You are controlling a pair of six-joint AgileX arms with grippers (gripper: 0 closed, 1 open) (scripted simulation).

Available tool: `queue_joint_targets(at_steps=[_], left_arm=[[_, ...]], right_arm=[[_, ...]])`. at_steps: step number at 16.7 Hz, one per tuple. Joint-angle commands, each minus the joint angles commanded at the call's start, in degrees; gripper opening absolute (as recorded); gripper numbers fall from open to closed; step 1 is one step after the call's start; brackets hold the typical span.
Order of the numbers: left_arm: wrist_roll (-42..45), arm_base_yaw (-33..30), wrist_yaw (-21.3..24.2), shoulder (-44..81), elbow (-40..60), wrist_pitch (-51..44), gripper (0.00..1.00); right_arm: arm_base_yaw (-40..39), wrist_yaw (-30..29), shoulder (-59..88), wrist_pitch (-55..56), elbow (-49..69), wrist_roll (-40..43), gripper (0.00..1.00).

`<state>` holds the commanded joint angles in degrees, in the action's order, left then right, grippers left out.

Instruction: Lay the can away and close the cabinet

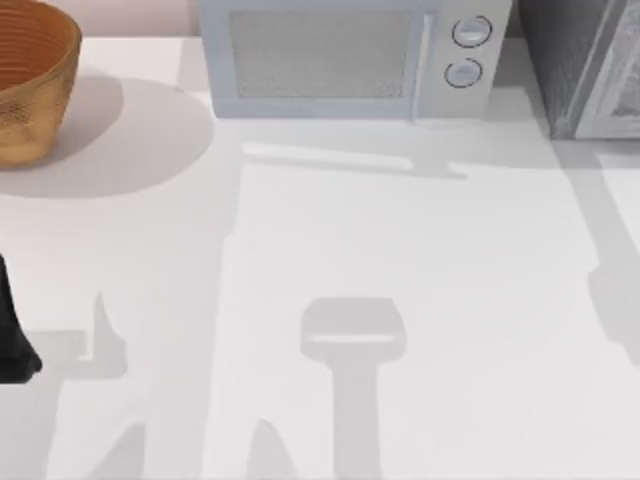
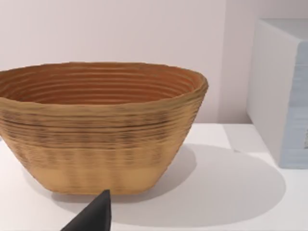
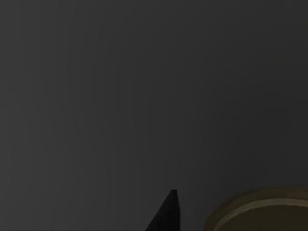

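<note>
White bench (image 1: 420, 260) runs under the whole scene, with a pale wall behind it. One woven basket (image 1: 30, 85) stands at the far left corner, one white microwave (image 1: 350, 55) sits at the back middle with its door shut and two round knobs (image 1: 470, 50) on its front, and one grey cabinet (image 1: 585, 65) stands at the far right corner. From above, a dark part of the left arm (image 1: 12, 335) pokes in at the left edge of the bench, near the front. Its wrist view faces the basket (image 2: 96, 127) with the microwave's side (image 2: 284, 91) beside it, and one dark fingertip (image 2: 94, 216) shows low down; whether these jaws are spread or pressed together cannot be told. The right wrist view is dark: one dark fingertip (image 3: 166, 214) rises from the lower edge, and just beside it curves a dull gold round rim, seemingly the top of the can (image 3: 264, 211). Whether the right jaws pinch it or merely stand next to it cannot be told.
</note>
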<state>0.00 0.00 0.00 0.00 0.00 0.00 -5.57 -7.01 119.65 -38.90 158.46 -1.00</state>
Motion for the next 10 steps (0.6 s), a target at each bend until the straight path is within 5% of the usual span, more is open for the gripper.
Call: queue_joint_targets(at_steps=[3, 10], left_arm=[[0.0, 0.0, 0.0, 0.0, 0.0, 0.0, 1.0], [0.0, 0.0, 0.0, 0.0, 0.0, 0.0, 1.0]], right_arm=[[0.0, 0.0, 0.0, 0.0, 0.0, 0.0, 0.98], [0.0, 0.0, 0.0, 0.0, 0.0, 0.0, 1.0]])
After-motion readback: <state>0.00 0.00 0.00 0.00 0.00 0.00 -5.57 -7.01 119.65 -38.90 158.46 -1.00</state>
